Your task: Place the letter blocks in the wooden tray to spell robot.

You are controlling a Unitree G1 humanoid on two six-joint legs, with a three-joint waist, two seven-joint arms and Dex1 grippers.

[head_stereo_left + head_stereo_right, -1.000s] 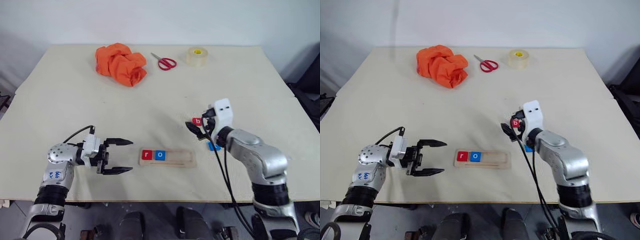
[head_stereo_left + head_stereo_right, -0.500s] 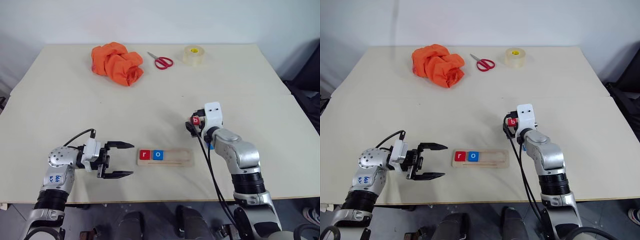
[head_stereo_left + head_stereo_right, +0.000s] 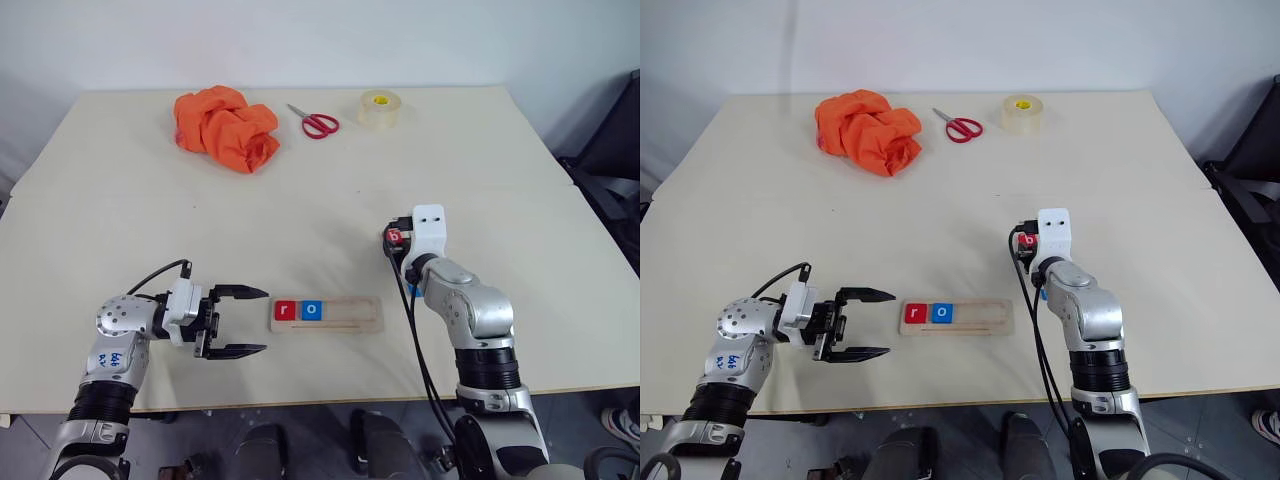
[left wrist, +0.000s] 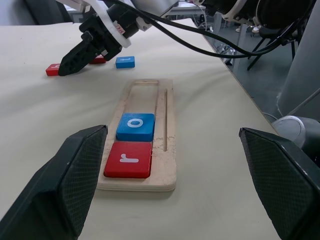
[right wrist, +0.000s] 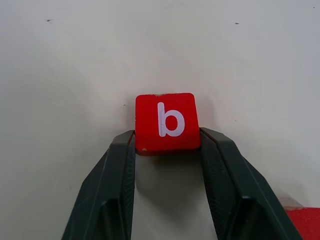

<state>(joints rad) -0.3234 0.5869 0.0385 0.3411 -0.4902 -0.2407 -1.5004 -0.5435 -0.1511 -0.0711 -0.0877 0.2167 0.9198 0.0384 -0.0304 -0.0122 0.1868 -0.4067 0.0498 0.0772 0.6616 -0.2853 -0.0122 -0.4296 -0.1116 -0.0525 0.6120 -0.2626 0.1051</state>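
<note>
A pale table (image 3: 320,190) is spreading under a white wall. Near its front edge I am seeing the wooden tray (image 3: 350,315), a long pale strip, carrying a red r block (image 3: 287,311) and a blue o block (image 3: 312,311) at its left end. My right tool (image 5: 167,145) is pinching the red b block (image 5: 167,121) toward the right edge. My left tool (image 3: 240,321) is gaping wide beside the tray.

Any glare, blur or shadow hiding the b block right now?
Right wrist view: b block sharp, evenly lit, soft shadow beneath it between the right gripper's fingers. Left wrist view: left gripper's fingers out of focus, wooden tray crisp. Head views: no glare.
</note>
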